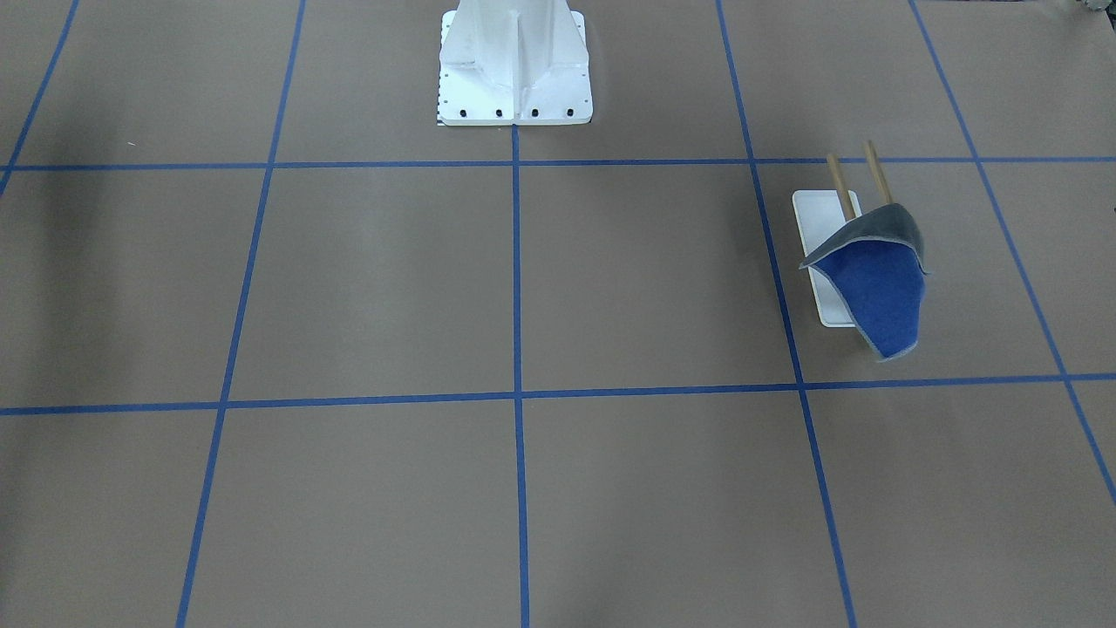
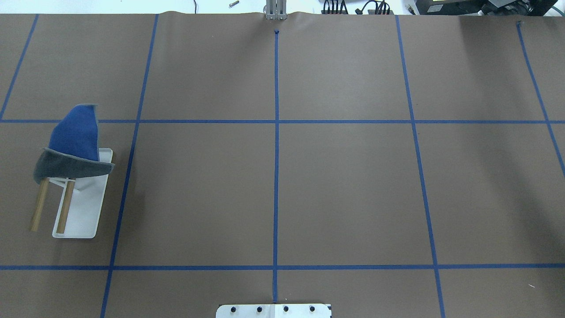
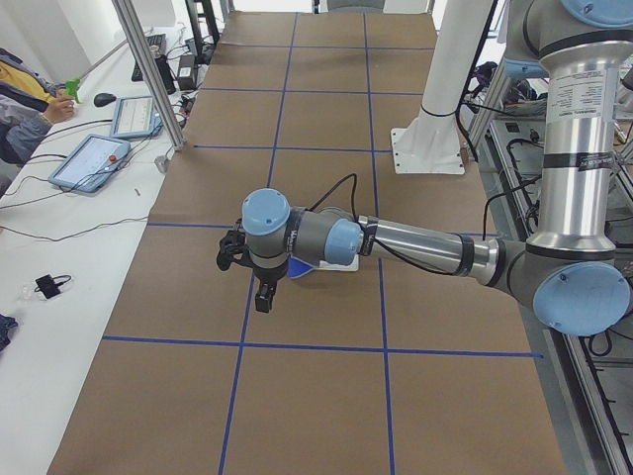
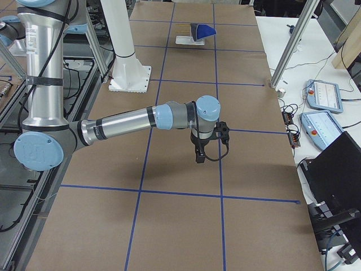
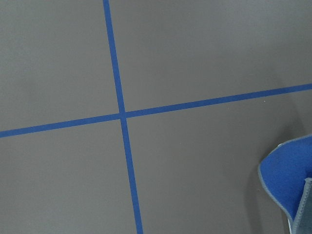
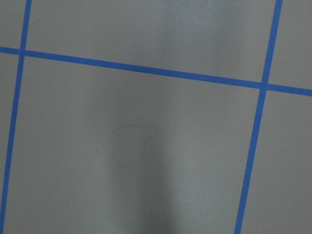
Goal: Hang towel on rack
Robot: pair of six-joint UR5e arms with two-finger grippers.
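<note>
Wide bare brown table [image 2: 344, 190] across the centre and right of the overhead view, crossed only by blue tape lines [image 2: 276, 132]. At far left, close to the edge: towel [image 2: 73, 141] draped over the rod ends of the rack [image 2: 86, 212], grey on top, blue flap hanging past the white tray. Left gripper [image 3: 265, 295] hovering near it, right gripper [image 4: 198, 155] over the right end of the table, well apart. Cannot tell how wide either stands. White pedestal [image 1: 514, 70] at top centre of the front view. Tablet [image 3: 94, 161] on the white bench alongside.
</note>
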